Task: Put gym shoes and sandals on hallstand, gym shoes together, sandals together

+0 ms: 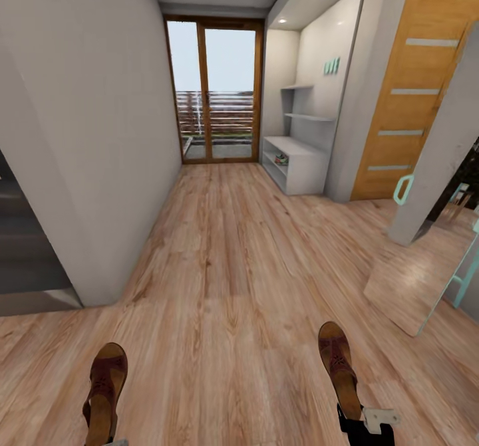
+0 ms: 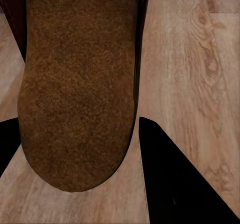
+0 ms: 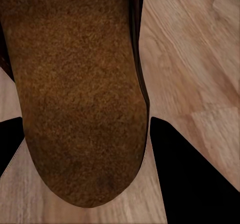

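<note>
Two dark brown sandals hang above the wood-plank corridor floor [image 1: 226, 266], one in each gripper. The left sandal [image 1: 105, 389] sits low on the left and the right sandal [image 1: 338, 366] low on the right. My right gripper [image 1: 362, 426] holds its sandal by the heel. In the left wrist view the left gripper [image 2: 75, 124] is shut on the sandal's brown sole [image 2: 80, 58], with a black finger [image 2: 175, 184] beside it. The right gripper [image 3: 85, 119] likewise clamps its sole [image 3: 75, 73]. The grey-white hallstand [image 1: 306, 167] stands far ahead on the right. A small white-green-red shape, apparently the gym shoes [image 1: 281, 159], lies in its shelf slot.
A glass balcony door [image 1: 214, 90] closes the corridor's far end. A grey wall corner [image 1: 86, 167] juts in on the left. On the right are a wooden door [image 1: 412, 94], a grey pillar [image 1: 439, 160] and a leaning mint-green framed panel [image 1: 426, 280]. Two wall shelves [image 1: 309, 117] hang above the hallstand.
</note>
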`<state>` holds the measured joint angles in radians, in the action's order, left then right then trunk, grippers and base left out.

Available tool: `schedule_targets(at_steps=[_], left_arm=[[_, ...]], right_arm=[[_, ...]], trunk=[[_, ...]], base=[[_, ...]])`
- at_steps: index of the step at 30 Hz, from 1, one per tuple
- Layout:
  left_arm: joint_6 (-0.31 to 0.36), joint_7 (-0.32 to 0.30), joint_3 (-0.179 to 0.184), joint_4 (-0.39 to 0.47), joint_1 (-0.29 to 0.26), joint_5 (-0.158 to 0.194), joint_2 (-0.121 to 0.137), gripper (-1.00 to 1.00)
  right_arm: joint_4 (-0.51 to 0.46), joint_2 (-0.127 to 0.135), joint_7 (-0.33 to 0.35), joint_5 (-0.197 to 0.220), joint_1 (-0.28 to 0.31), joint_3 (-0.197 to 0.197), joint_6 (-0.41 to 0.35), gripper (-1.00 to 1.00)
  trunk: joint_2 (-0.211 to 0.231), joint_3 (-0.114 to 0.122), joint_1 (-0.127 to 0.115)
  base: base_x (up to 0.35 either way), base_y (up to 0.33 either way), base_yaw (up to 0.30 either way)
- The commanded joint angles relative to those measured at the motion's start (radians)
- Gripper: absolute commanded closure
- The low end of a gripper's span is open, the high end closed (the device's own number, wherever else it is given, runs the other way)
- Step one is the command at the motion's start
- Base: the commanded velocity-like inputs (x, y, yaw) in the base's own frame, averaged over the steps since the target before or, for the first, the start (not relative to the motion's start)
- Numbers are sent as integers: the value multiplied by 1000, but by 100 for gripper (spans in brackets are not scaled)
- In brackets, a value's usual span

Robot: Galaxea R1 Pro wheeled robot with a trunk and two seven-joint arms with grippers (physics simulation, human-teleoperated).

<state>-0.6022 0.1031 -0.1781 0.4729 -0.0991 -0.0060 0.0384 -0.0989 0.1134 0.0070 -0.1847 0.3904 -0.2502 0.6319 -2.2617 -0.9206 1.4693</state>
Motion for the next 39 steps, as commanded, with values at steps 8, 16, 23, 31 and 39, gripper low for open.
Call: schedule_targets(at_steps=[8,16,23,31,39], left_arm=[[-2,4,0,0,-1,-5,0,100],[-2,4,0,0,-1,-5,0,100],[-3,4,0,0,-1,-5,0,100],[-3,4,0,0,-1,-5,0,100],[-2,4,0,0,-1,-5,0,100]], right_arm=[[1,0,1,-7,1,-9,3,100],[1,-1,1,-6,1,-9,3,100],[1,-1,1,-7,1,-9,3,100],[1,-1,1,-6,1,-9,4,100],[1,0,1,-5,1,-9,4,100]], trunk=[[0,-1,0],[0,-1,0],[0,-1,0],[0,-1,0],[0,-1,0]], base=[[339,0,0],[339,0,0],[339,0,0],[339,0,0],[339,0,0]])
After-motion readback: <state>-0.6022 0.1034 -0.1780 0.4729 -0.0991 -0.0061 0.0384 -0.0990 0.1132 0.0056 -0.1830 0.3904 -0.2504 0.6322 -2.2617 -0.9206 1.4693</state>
